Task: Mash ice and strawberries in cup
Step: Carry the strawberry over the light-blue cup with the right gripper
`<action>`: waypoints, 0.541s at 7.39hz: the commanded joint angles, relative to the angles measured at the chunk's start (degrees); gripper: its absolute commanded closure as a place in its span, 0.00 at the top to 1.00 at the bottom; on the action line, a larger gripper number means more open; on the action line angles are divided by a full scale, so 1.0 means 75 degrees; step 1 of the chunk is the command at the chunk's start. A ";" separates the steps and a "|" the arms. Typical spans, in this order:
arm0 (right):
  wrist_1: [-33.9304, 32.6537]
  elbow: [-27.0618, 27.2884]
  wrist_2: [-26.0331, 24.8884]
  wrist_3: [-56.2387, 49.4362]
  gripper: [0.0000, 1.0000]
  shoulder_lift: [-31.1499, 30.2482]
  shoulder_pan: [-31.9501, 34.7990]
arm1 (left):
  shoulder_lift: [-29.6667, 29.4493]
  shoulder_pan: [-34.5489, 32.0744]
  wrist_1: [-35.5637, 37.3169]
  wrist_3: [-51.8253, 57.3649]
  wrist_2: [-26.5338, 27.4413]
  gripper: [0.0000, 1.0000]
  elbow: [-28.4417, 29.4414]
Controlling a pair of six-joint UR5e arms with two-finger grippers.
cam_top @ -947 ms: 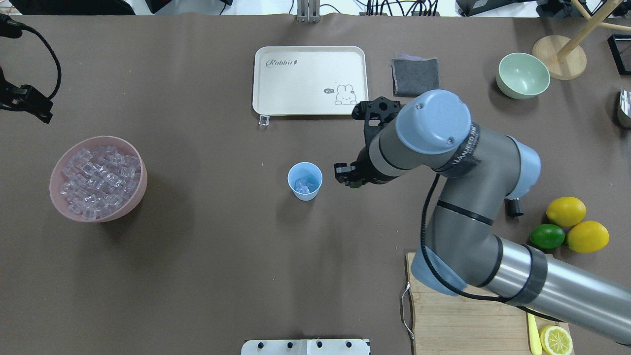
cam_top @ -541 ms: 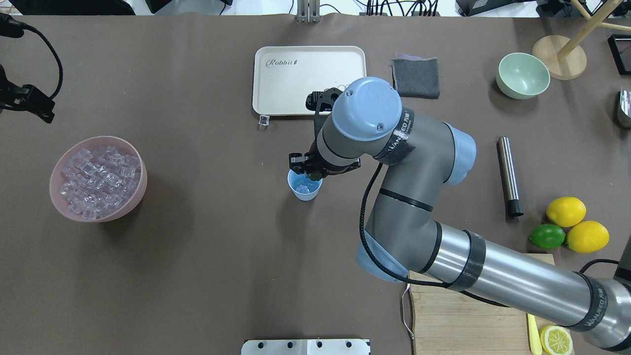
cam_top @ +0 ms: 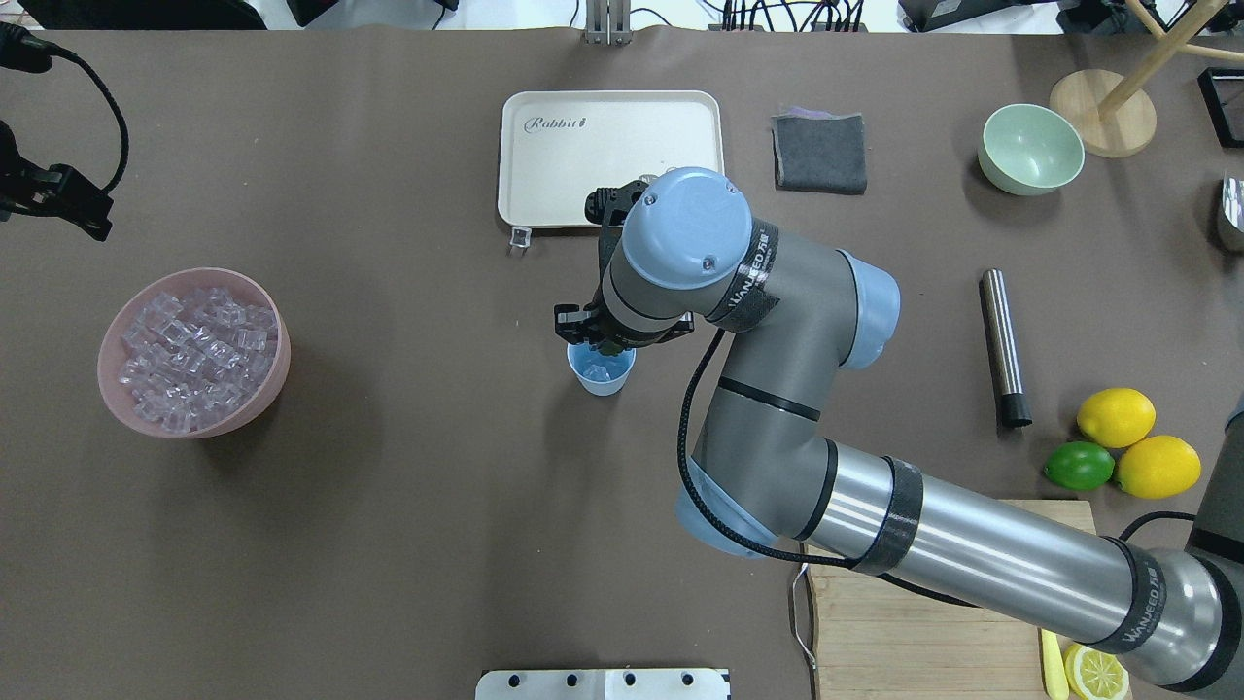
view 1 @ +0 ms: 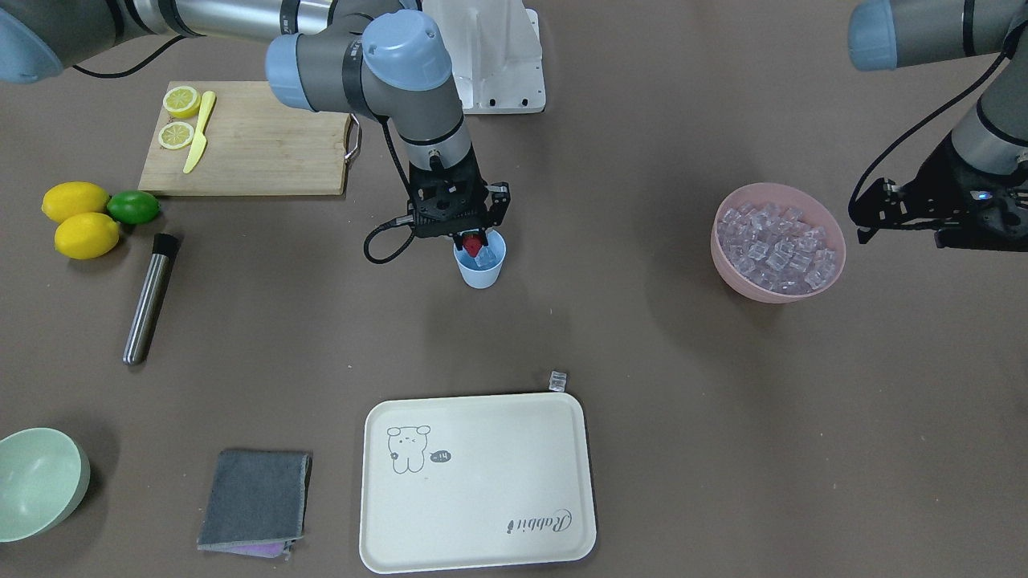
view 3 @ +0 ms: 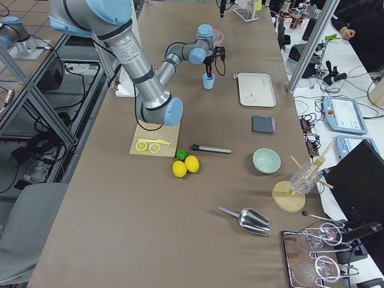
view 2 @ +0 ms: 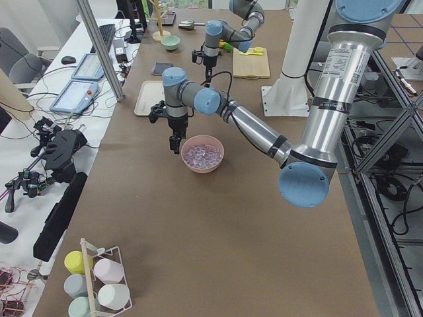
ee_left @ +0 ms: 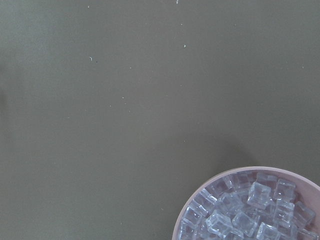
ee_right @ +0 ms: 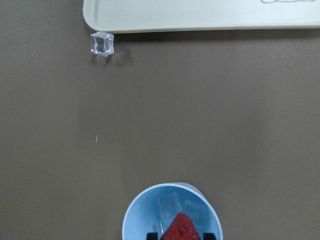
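1. Strawberry (view 1: 474,241) hangs tip down, clenched between the fingers of the right gripper (cam_top: 596,339), directly over the mouth of the cup (cam_top: 603,374) at the centre of the overhead frame; in the right wrist view its red tip shows at bottom centre, above the ice (ee_right: 167,205) already in the cup
2. Under a second ago that gripper was to the right of the cup and clear of its rim; it has since swung leftward across the frame and now covers the upper part of the mouth, while the cup has not moved
3. That puts the fruit in place for release: letting go looks like the step in hand, and mashing cannot start until the fruit is in and a tool is fetched
4. Left gripper (view 2: 175,145) hangs left of centre in the left-end view, just beside the pink bowl (view 1: 771,295) of spare cubes; I cannot tell whether its jaws are apart or closed
5. Metal rod (cam_top: 1001,345), probably the masher, lies at the right of the overhead frame, well apart from the cup, with the lemons (cam_top: 1116,416) and lime (cam_top: 1079,467) below it
6. Stray cube (cam_top: 520,238) sits at the lower left corner of the tray (cam_top: 544,165), above the cup; nothing blocks the drop, but the mouth is narrow, so an off-centre release could catch the rim or tip the cup
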 commanded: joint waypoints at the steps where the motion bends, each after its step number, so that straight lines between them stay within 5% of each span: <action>1: 0.0094 -0.0025 -0.0389 0.0505 1.00 0.0049 -0.0251 | -0.0007 0.0014 0.0000 -0.0024 0.0005 0.97 0.0018; 3: 0.0036 0.0243 -0.0321 0.0448 1.00 -0.0021 -0.0136 | 0.0016 0.0014 0.0000 -0.0013 0.0005 0.97 0.0030; 4: -0.0057 0.0442 0.0260 0.0424 1.00 -0.0196 0.0317 | 0.0074 0.0014 0.0000 0.0010 -0.0006 0.97 0.0019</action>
